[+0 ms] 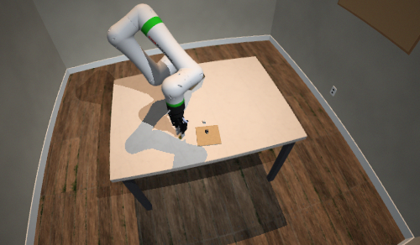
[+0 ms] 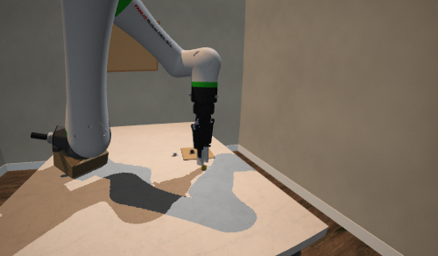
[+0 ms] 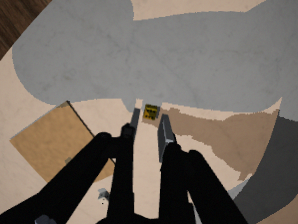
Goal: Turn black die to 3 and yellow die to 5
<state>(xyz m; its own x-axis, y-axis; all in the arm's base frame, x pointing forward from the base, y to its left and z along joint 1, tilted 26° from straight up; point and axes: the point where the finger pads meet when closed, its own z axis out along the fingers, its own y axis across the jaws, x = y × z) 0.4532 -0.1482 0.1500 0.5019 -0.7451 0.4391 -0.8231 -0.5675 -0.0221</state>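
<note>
The yellow die [image 1: 181, 137] [image 2: 204, 167] [image 3: 151, 112] lies on the table, off the mat, its top face showing dark pips too blurred to count. My gripper [image 1: 181, 133] [image 2: 202, 161] [image 3: 149, 120] points down with its fingers partly open, just above and around the yellow die; I cannot tell whether they touch it. The black die [image 1: 207, 132] [image 2: 192, 152] lies on the tan mat [image 1: 212, 140] [image 2: 186, 156] [image 3: 45, 140]; in the wrist view my gripper's linkage mostly hides it. The white die [image 1: 203, 122] [image 2: 174, 154] [image 3: 103, 195] lies on the table just beyond the mat's edge. The top numbers are unreadable.
The light table [image 1: 253, 101] [image 2: 264, 188] carries the arm's base block [image 2: 86, 166] at its back. The arm's broad shadow [image 1: 160, 144] [image 2: 220, 206] [image 3: 95, 55] falls beside the yellow die. The mat is close beside my gripper.
</note>
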